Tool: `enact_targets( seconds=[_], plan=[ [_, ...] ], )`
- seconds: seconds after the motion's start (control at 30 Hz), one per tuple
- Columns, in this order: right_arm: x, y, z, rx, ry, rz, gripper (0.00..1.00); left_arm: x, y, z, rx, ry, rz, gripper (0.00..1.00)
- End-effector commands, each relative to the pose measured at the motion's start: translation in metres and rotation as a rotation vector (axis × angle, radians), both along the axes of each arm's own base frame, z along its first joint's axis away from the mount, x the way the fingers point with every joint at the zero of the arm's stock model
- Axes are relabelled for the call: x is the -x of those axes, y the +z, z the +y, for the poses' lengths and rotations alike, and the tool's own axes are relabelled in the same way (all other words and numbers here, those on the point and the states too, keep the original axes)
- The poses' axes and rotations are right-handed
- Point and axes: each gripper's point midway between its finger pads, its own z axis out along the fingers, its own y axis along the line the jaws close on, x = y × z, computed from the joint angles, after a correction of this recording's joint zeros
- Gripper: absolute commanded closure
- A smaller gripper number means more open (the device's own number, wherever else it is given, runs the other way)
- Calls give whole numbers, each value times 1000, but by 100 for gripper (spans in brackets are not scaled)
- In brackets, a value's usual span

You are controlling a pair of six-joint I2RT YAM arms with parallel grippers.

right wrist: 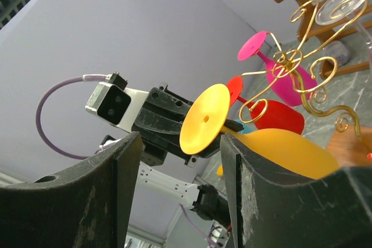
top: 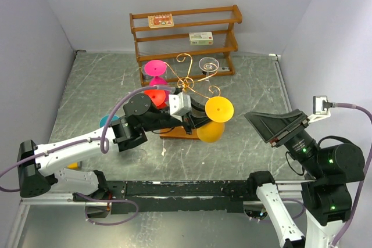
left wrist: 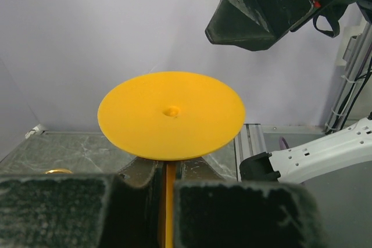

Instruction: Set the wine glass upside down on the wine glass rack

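Observation:
My left gripper (top: 195,121) is shut on the stem of an orange wine glass (top: 220,109). It holds the glass foot-up and tilted beside the front right of the gold wire rack (top: 186,82); the bowl (top: 210,132) hangs low near the rack's wooden base. In the left wrist view the stem (left wrist: 167,201) runs between my fingers, with the round foot (left wrist: 170,114) above. Pink (top: 155,69), red (top: 156,97) and clear (top: 208,64) glasses hang on the rack. My right gripper (top: 258,123) is open and empty, right of the orange glass (right wrist: 203,120), facing the rack (right wrist: 290,62).
A brown three-tier wooden shelf (top: 185,33) with two small boxes stands at the back against the wall. A teal object (top: 107,121) shows behind my left forearm and a yellow one (top: 72,165) near its base. Grey walls close off the left, right and back.

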Motion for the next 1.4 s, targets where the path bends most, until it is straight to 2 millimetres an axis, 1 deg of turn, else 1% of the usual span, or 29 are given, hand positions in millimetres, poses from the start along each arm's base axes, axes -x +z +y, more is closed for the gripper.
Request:
enact_targets(
  seconds=[0.0,0.1,0.17,0.2,0.33,0.5,0.57,0.63,0.77,0.8,0.83,0.9,0.93,1.0,1.03,1.1,1.13,1.27,1.37],
  plan=[
    [-3,-7,8,-4,60,56,44,4,34,1,92,-17,-71,93],
    [-9,-23,15,-1,108,125,44,3,34,-3,93,-23,-72,93],
    [-15,-38,24,-16,171,192,49,2,32,-7,89,-27,-69,93],
    [-16,-42,27,-21,199,210,51,2,32,-8,84,-27,-73,93],
    [-20,-46,27,-22,195,235,58,-3,31,-8,79,0,-76,93],
    [-26,-54,29,-38,197,291,65,-2,28,-12,67,-16,-74,93],
    [-28,-56,29,-68,195,316,70,-3,27,-13,69,-17,-72,93],
    [-31,-58,29,-106,193,354,77,-3,26,-14,67,-17,-69,93],
    [-35,-60,29,-143,186,413,98,-5,27,-15,64,-10,-64,93],
    [-37,-61,28,-147,178,428,100,-6,26,-15,62,-6,-56,93],
    [-38,-62,28,-150,170,441,100,-8,25,-15,62,6,-41,87],
    [-41,-61,26,-159,148,464,100,-14,23,-12,61,42,-8,68],
    [-43,-61,25,-159,136,475,100,-15,21,-11,57,51,-1,60],
    [-48,-62,21,-144,93,507,100,-19,20,-5,63,85,29,48],
    [-51,-63,19,-133,72,529,100,-21,19,-2,65,101,43,43],
    [-55,-66,16,-109,41,561,100,-25,15,5,52,138,73,37],
    [-58,-66,15,-106,27,575,100,-26,12,9,39,154,90,36],
    [-67,-66,10,-111,-19,590,100,-28,4,25,5,203,146,33],
    [-75,-65,7,-119,-48,579,100,-25,3,41,-9,224,177,33]
  ],
)
